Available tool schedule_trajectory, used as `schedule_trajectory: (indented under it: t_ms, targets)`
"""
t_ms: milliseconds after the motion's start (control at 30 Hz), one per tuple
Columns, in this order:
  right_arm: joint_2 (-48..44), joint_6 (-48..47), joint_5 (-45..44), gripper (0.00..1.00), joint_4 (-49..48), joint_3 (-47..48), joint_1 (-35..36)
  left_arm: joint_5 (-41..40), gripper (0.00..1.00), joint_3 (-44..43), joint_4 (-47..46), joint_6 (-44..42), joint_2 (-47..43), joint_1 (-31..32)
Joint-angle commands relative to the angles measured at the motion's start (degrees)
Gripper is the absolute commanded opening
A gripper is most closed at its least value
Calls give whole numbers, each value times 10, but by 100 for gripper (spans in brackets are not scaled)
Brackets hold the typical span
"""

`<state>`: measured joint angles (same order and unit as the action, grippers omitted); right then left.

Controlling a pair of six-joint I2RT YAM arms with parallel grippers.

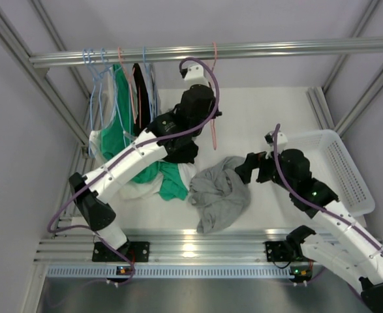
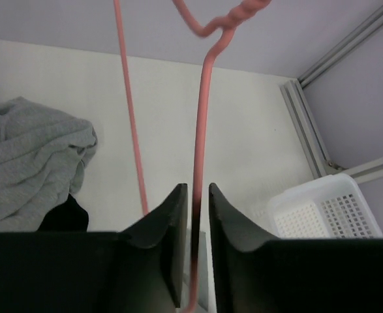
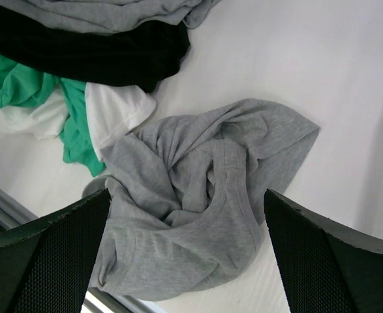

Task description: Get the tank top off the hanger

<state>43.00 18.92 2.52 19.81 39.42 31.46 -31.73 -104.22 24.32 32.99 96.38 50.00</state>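
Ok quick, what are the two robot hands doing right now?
Left gripper: just opening around the pink hanger.
Right gripper: open, holding nothing, above the gray tank top.

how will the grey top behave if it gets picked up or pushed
Probably floppy: the grey top lies crumpled in soft folds. Likely light, being thin fabric. A push would probably bunch it rather than slide it whole.

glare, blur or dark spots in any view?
Top external: bright glare patch on the near aluminium rail. Left wrist: left gripper's black fingers nearly featureless, pink wire hanger in focus. Right wrist: crumpled grey tank top sharp, right gripper's black fingers dark at the corners.
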Motion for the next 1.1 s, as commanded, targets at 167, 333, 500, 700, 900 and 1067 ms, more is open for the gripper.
schedule_trajectory:
  t_ms: [167,333,500,700,900,1067]
  targets:
    - [54,-42,87,99,-14,1,20,10,99,77,33,15,-98,-2]
    - [105,-46,26,99,-15,8,76,20,99,165,31,8,-206,-2]
    - [212,-43,-67,100,-14,28,144,9,99,279,31,-12,-366,-2]
    - [292,0,-129,99,-48,6,194,32,99,414,35,-46,-545,-2]
    - [378,45,-159,99,-65,-10,219,55,99,471,51,-84,-649,-2]
    - [461,85,-175,100,-63,-10,213,5,99,490,63,-113,-686,-2]
